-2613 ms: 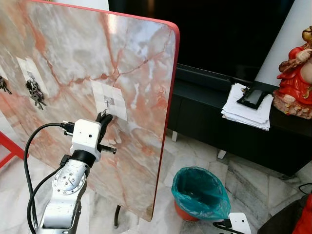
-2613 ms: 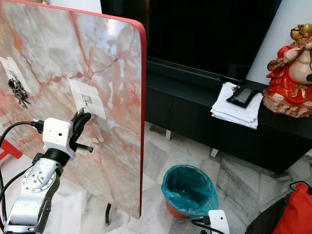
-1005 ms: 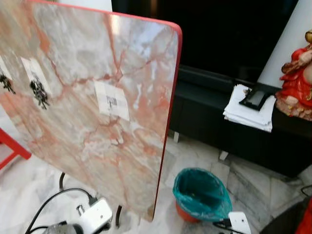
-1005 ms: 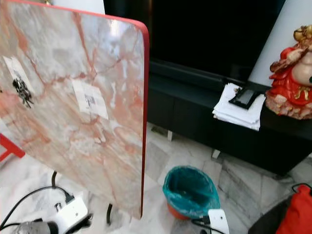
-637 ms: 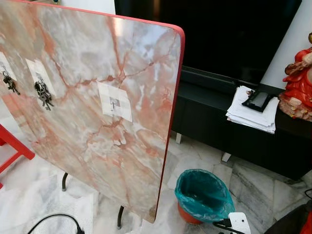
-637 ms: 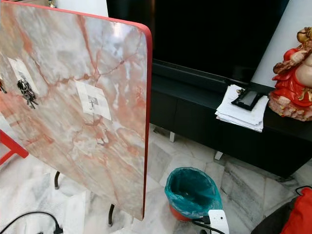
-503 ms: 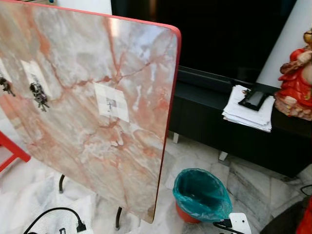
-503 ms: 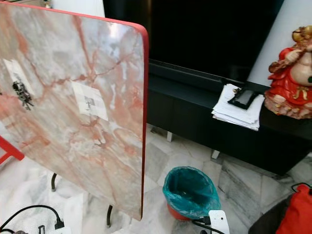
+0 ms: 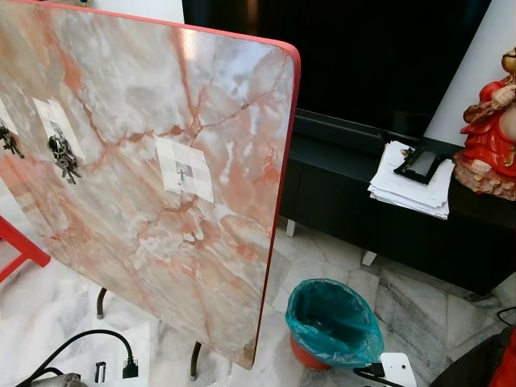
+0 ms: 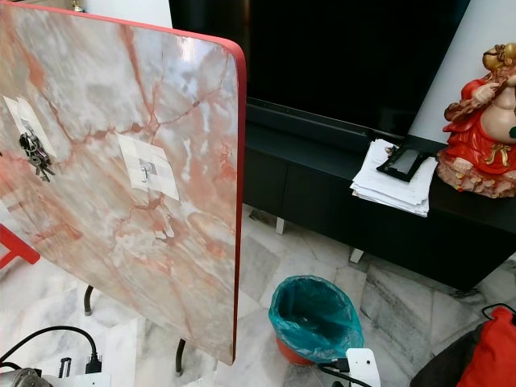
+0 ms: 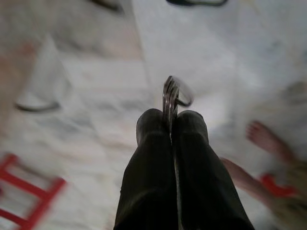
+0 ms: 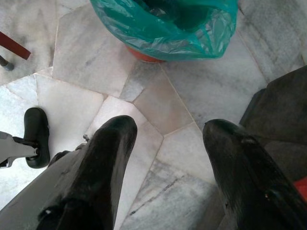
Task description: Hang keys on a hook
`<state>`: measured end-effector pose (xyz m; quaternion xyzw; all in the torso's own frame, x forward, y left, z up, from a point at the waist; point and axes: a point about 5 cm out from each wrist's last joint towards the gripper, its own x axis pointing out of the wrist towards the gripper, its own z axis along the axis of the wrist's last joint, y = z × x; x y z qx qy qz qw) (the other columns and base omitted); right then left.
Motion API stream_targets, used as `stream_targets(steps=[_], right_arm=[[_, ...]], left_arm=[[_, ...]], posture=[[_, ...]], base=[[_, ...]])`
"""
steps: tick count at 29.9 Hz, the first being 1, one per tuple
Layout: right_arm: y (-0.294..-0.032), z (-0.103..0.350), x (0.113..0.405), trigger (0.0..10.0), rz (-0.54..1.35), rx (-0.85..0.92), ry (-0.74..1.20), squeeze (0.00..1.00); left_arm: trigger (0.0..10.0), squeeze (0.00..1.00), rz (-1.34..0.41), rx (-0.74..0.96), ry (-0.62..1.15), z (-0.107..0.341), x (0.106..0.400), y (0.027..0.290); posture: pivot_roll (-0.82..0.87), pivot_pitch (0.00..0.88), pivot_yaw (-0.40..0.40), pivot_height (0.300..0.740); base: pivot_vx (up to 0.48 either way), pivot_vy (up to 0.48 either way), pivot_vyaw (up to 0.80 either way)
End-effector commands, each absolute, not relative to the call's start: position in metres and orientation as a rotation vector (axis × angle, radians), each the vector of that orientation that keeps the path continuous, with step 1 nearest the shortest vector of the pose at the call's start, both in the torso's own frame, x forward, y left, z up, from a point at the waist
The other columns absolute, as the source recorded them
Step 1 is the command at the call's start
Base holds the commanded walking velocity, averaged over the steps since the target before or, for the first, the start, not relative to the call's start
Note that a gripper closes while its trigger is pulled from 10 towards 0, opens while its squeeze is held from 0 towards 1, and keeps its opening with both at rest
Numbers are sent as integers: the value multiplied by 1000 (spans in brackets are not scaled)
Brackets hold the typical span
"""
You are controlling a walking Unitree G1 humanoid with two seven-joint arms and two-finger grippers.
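Pinching blurred keys [image 11: 171, 98]: left hand [image 11: 170, 120] | right hand [image 12: 168, 129] spread | hook [image 9: 184, 172] tiny

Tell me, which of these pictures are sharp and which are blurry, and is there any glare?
Left wrist view: smeared by motion blur around the shut left end effector pinching a thin metal key ring. Right wrist view: crisp, open right end effector over grey marble floor. Eye views: sharp, with a pale sheen near the top of the tilted pink marble board with red edging.

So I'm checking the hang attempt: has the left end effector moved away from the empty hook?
Yes. It dropped from the empty hook on the marble board, low now.
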<state>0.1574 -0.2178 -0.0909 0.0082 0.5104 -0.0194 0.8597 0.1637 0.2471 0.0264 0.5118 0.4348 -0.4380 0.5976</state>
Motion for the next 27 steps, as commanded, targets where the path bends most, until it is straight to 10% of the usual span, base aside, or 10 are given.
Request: stream_targets(steps=[1,17,21,27], right_arm=[[-220,-90,158,10000,-53,20,1061,0],[-209,-82,173,10000,233,-145,963,0],[-193,-10,278,10000,517,-166,700,0],[-189,7,286,10000,734,-216,651,0]], left_arm=[[10000,0,-1002,1252,906,31,176,245],[10000,0,-1096,1319,420,75,218,219],[10000,0,-1126,1337,333,83,224,213],[10000,0,-1169,1337,274,90,226,207]], posture=[[45,0,-92,740],[39,2,-84,740],[34,2,-76,740],[28,0,-64,740]], base=[[0,0,0],[0,0,0],[0,0,0],[0,0,0]])
